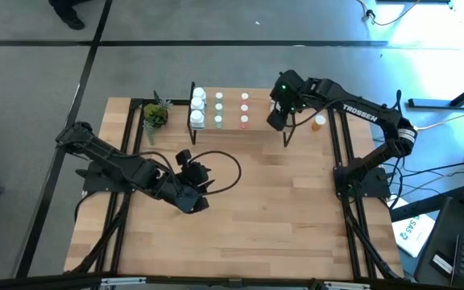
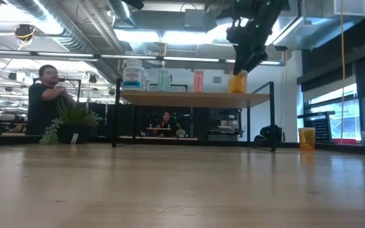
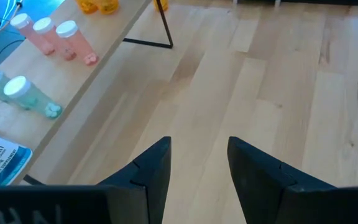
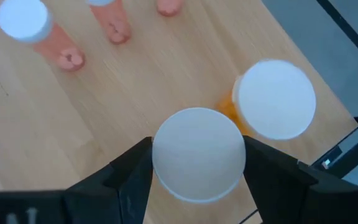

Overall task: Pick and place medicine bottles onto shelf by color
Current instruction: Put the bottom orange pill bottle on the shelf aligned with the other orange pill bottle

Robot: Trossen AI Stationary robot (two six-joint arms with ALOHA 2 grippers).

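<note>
Over the shelf's (image 1: 230, 129) orange end, the right hand (image 4: 197, 163) is clamped on an orange bottle (image 4: 199, 155) beside its match (image 4: 274, 99) — sorting by color. Left hand (image 3: 197, 163) waits apart over the worktop (image 1: 280, 217).

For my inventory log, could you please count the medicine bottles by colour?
White bottles: 3
Green bottles: 3
Pink bottles: 3
Orange bottles: 3, one held in the right end effector
Total: 12
</note>
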